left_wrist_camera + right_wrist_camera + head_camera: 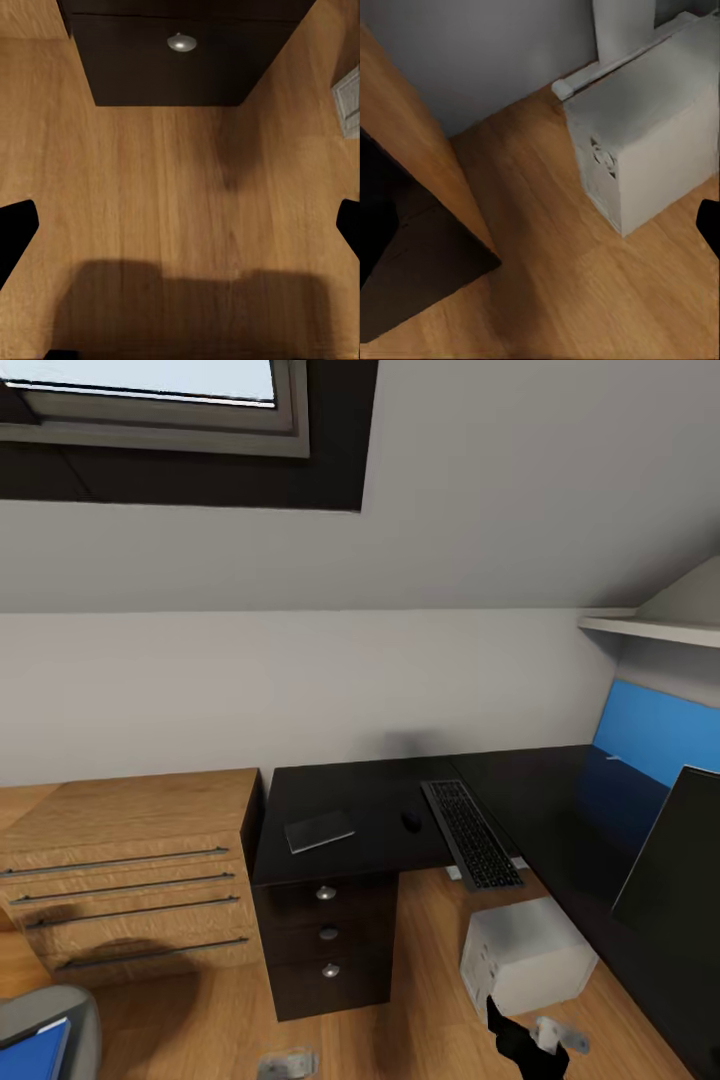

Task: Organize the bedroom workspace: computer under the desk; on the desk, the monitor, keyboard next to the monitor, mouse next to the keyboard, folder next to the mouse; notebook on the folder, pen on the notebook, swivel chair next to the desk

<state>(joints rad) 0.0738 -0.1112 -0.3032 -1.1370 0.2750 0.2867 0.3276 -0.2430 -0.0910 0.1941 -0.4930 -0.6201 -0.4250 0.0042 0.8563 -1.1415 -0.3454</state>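
Observation:
On the black cabinet desk lie the dark notebook and the mouse. The keyboard overhangs its right front corner. The glossy black desk with a blue back panel runs along the right, and the monitor stands on it. A thin pale sliver by the panel may be the pen. The computer stands on the floor. The swivel chair holds the blue folder. My right gripper and left gripper hang open over the floor.
A light wooden drawer unit stands left of the cabinet desk, whose drawer front with silver knobs faces my left gripper. A white shelf juts out at the upper right. A skylight sits in the sloped ceiling.

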